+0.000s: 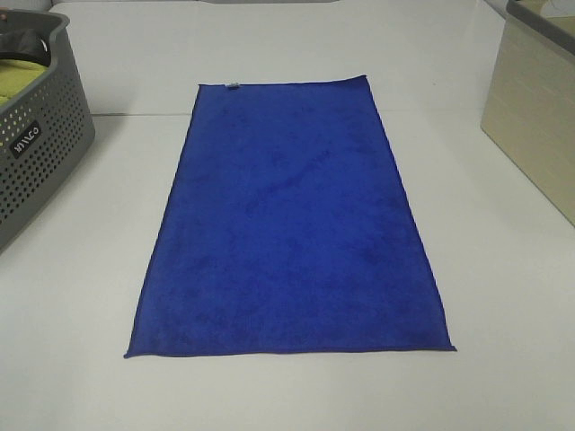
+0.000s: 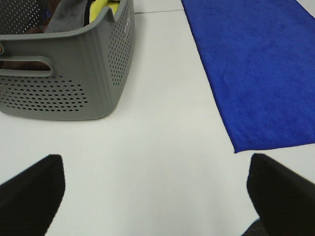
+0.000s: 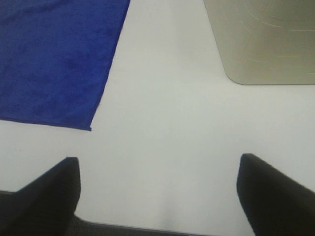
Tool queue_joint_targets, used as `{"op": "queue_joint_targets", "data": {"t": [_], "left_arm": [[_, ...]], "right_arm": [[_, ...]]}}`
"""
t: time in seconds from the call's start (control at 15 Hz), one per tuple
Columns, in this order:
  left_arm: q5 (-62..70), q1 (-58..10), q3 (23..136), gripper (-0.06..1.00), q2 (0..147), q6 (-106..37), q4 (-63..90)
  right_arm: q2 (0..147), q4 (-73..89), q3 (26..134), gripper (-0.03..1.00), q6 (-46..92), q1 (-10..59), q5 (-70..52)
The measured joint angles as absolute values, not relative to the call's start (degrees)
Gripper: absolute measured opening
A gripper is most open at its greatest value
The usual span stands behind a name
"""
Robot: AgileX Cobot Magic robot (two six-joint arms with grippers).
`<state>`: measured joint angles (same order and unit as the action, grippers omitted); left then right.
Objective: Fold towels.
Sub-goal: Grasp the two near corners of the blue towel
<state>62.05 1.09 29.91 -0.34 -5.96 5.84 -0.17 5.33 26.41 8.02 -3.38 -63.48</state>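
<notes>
One royal-blue towel (image 1: 289, 224) lies spread flat and lengthwise on the white table (image 1: 503, 296), with a small pale tag (image 1: 232, 86) on its far short edge. Neither arm shows in the exterior high view. In the left wrist view my left gripper (image 2: 157, 196) stands open above bare table, and the towel's near left corner (image 2: 256, 73) lies ahead of it, off to one side. In the right wrist view my right gripper (image 3: 157, 196) is open too, over bare table, with the towel's near right corner (image 3: 54, 64) ahead of it. Neither gripper holds anything.
A grey perforated basket (image 1: 36, 135) stands at the table's left, holding a yellow-green cloth (image 2: 101, 7) and darker cloths. A beige bin (image 1: 539, 117) stands at the right, also seen as the beige bin (image 3: 266, 39) from the right wrist.
</notes>
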Motion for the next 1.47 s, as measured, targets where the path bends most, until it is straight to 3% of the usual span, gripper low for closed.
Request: {"op": "queue_joint_targets", "data": {"t": [1.47], "left_arm": [[62.05,1.09,29.91,0.95,-0.34,-5.96,5.84]], "right_arm": [[-0.17,5.33,26.41,0.83,8.02,-3.38,-63.48]]}}
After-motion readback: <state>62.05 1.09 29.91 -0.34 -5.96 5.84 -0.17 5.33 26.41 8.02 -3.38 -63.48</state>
